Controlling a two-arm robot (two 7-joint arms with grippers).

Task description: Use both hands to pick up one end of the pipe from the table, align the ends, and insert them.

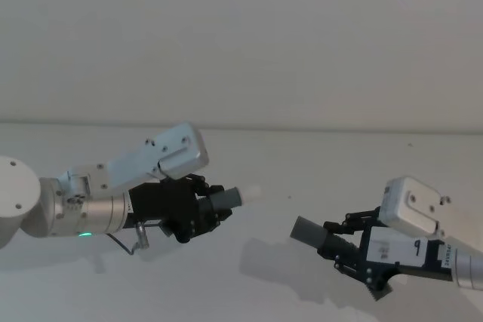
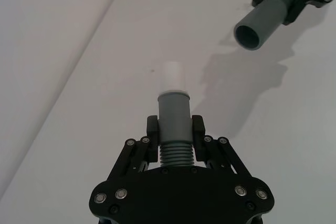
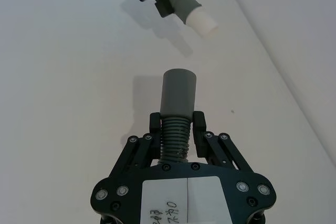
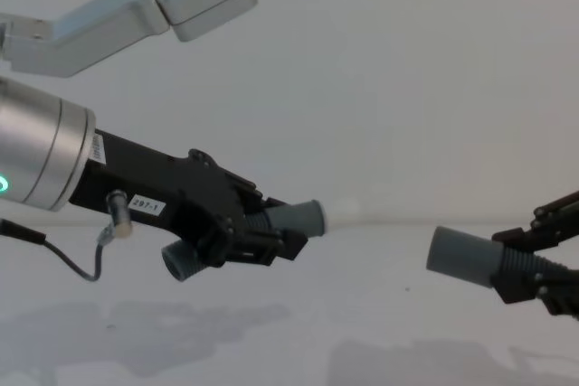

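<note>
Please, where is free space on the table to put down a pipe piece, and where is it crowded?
The table is bare behind both grippers, up to the wall. Bare table also lies between the whitish tip held by the left gripper and the open grey cuff held by the right gripper. The front corners are crowded by the arms.

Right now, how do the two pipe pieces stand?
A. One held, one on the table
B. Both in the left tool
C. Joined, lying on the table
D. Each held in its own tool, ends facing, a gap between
D: the left tool grips the white-tipped piece, the right tool the open-ended piece, apart.
</note>
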